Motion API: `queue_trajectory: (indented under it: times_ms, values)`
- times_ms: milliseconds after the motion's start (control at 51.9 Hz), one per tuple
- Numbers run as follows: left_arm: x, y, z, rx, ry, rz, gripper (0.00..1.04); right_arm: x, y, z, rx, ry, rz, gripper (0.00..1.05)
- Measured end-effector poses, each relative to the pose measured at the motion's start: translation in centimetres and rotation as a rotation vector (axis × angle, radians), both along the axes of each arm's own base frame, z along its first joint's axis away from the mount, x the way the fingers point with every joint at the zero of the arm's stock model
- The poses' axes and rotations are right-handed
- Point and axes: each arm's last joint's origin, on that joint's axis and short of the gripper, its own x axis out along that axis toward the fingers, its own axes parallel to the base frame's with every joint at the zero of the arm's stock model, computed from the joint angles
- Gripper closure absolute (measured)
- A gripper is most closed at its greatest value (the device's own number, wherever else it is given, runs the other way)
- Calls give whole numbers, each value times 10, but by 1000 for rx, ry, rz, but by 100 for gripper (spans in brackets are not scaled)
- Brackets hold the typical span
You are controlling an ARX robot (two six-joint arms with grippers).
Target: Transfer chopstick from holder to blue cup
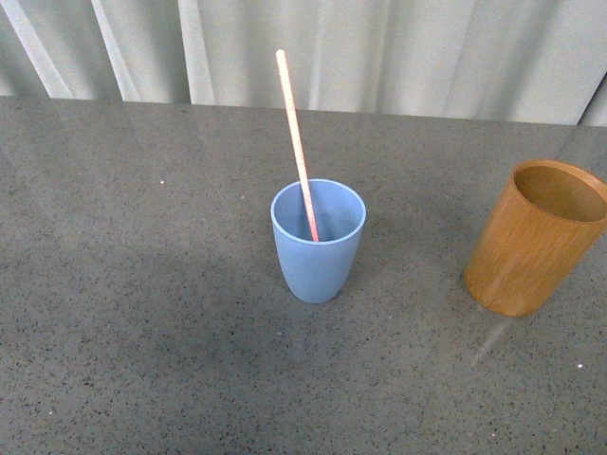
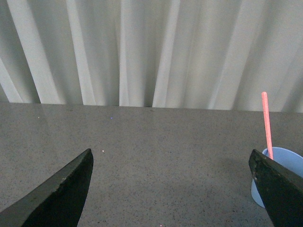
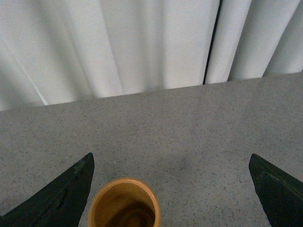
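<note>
The pinkish-red chopstick (image 1: 298, 142) stands leaning inside the light blue cup (image 1: 318, 256) at the middle of the grey table. To the right stands the orange-brown wood-grain holder (image 1: 533, 242), and nothing shows inside it. Neither arm appears in the front view. My left gripper (image 2: 171, 163) is open over bare table, with the blue cup (image 2: 284, 163) and chopstick (image 2: 267, 124) just beyond one finger. My right gripper (image 3: 171, 165) is open too, and the holder (image 3: 124, 204) sits below it, nearer one finger, untouched.
A pale pleated curtain (image 1: 379, 47) runs along the table's far edge (image 1: 303, 106). The speckled grey tabletop (image 1: 142, 284) stretches left of the cup and in front of both vessels.
</note>
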Motion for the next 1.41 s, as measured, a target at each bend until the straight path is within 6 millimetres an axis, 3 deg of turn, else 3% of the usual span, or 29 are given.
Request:
queue_trajectory:
  times_ms: [96, 154, 289, 424, 559, 1003, 1408]
  values:
    - [0, 0, 0, 0, 0, 0, 7, 1, 0, -3, -4, -10, 30, 12]
    - [0, 0, 0, 0, 0, 3, 7, -1, -2, -8, -8, -110, 117, 20]
    - [0, 0, 0, 0, 0, 2, 7, -28, -16, -16, -51, -288, 165, 51]
    - [0, 0, 0, 0, 0, 1, 7, -45, -25, -25, -65, -285, 160, 74]
    - [0, 0, 0, 0, 0, 2, 7, -63, -32, -32, -68, -284, 164, 104]
    - [0, 0, 0, 0, 0, 1, 7, -94, -47, -47, -72, -296, 158, 104]
    - [0, 0, 0, 0, 0, 1, 7, -109, -47, -41, -73, -312, 158, 104]
